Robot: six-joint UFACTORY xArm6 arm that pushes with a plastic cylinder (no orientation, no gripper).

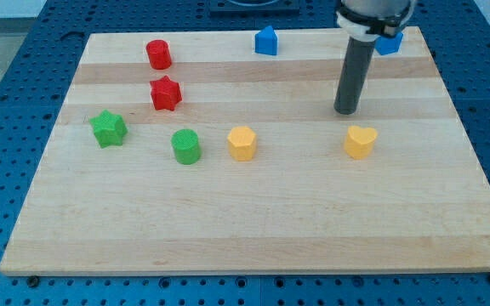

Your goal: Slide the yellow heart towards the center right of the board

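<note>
Nearest the camera sits the yellow heart (361, 141), right of centre on the wooden counter (253, 229), with bare wood all around it. Just above it in the frame, near but apart, my tip (345, 110) rests on the board at the end of the dark rod, slightly left of the heart's middle; the rod rises straight up to a white-banded collar at the top edge of the view. No pincer shows anywhere on this arm, only the plain rod, so its state cannot be told. Well to the left of the heart, near the middle of the frame, stands a yellow hexagon-like block (242, 143), and just beside that, farther left, a green cylinder (186, 146). A green star (109, 128) lies toward the left edge. Above these, in the upper left, a red star (166, 93) sits below a red cylinder (158, 54). Along the top edge a blue block (266, 41) with a peaked top stands near the centre, and a second blue block (389, 44) peeks out in the upper right, partly hidden behind the rod's collar, its shape unclear.
</note>
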